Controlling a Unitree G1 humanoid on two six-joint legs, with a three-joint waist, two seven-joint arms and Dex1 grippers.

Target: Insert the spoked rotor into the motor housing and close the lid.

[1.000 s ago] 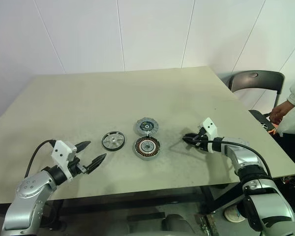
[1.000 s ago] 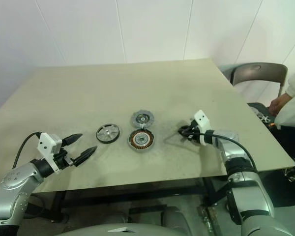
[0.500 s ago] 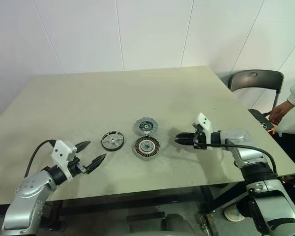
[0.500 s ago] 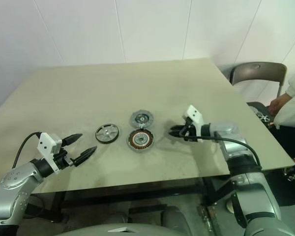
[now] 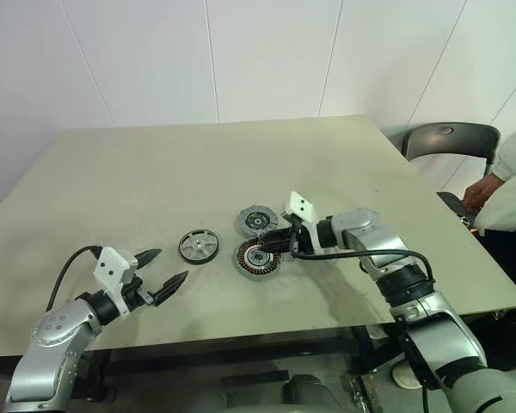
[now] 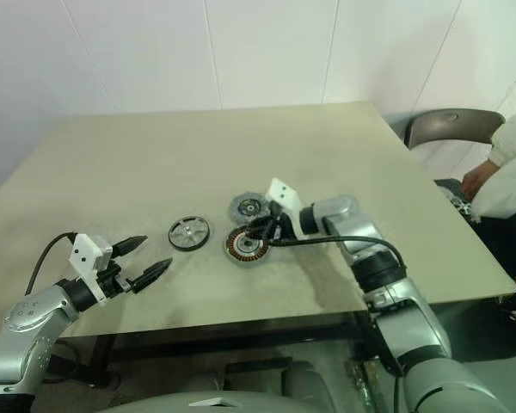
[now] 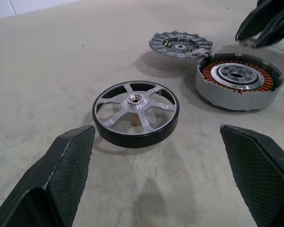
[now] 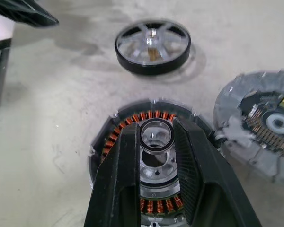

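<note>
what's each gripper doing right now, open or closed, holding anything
Left gripper: open, empty, facing the spoked rotor.
Right gripper: closed on a small metal ring, above the motor housing.

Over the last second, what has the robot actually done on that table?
The right gripper, holding a small metal ring, swung in from the table's right side to hover over the motor housing. The left gripper stayed open and still; the spoked rotor and lid lie where they were.
</note>
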